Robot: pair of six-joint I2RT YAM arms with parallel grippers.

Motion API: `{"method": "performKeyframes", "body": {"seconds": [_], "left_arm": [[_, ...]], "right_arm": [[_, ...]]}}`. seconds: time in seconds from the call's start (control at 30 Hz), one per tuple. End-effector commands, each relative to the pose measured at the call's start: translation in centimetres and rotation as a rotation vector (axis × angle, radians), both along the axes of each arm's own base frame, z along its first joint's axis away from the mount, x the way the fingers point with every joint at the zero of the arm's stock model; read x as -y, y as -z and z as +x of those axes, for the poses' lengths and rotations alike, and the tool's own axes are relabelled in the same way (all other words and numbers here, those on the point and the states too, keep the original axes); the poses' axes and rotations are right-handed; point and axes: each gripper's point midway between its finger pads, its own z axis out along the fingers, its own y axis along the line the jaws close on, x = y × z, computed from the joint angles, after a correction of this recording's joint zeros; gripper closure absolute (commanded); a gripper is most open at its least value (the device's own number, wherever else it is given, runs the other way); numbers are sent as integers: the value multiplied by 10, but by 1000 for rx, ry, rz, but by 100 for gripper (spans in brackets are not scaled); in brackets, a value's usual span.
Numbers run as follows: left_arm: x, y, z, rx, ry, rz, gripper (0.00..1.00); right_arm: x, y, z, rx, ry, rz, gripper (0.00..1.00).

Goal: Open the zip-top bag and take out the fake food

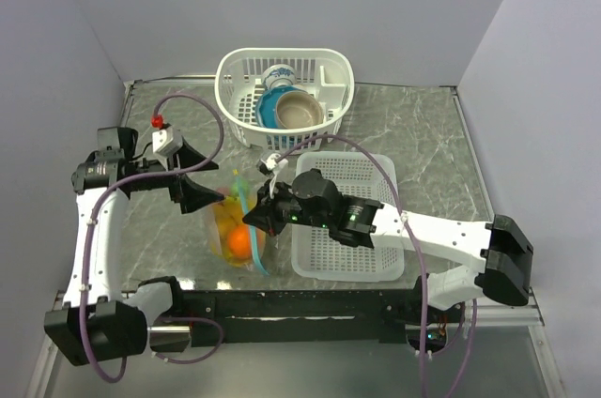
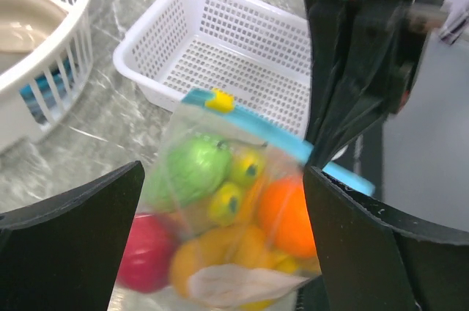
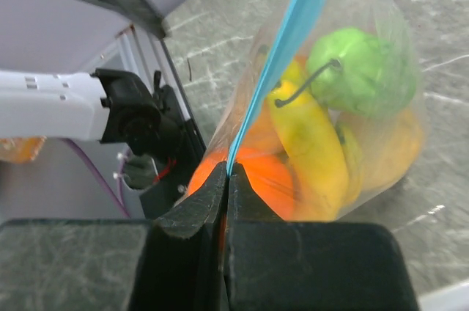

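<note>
Teal zip strip [image 3: 282, 54], nearest me, is pinched partway along by the right fingers [image 3: 220, 194], pressed tight together. The zip-top bag [image 1: 235, 234] stands on the counter [image 1: 423, 135], fake food [image 2: 286, 216] inside and the strip seemingly closed. The left fingers [image 2: 69, 241] are spread short of it. I'd have them take the yellow slider [image 2: 218, 100] at the far end and draw it along.

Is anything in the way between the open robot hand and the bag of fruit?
Nothing visible. The open fingers of the left gripper are beside the zip-top bag. The right gripper pinches its blue zip strip.
</note>
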Motion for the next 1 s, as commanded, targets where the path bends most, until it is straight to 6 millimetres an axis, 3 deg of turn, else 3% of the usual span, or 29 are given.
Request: {"method": "performKeyframes", "body": {"seconds": [0.0, 0.27, 0.3, 0.37, 0.6, 0.73, 0.93, 0.97], "left_arm": [[10, -37, -16, 198, 108, -228, 3], [13, -35, -25, 201, 153, -236, 3], [14, -40, -24, 283, 173, -213, 3], [14, -39, -27, 285, 183, -210, 3], [15, -33, -17, 282, 171, -224, 3], [29, -30, -30, 243, 225, -246, 3], [33, -26, -38, 218, 263, -248, 1], [34, -26, -38, 217, 270, -246, 9]], "right_arm": [[11, -54, 0, 121, -41, 25, 100], [6, -60, -10, 120, -136, -13, 100], [5, -60, -12, 116, -150, -15, 100], [1, -59, -15, 107, -174, -19, 100], [-4, -59, -29, 73, -269, -32, 100], [-2, -65, -33, 87, -299, -40, 100], [0, -73, -33, 105, -308, -42, 100], [0, -72, -32, 110, -299, -48, 100]]}}
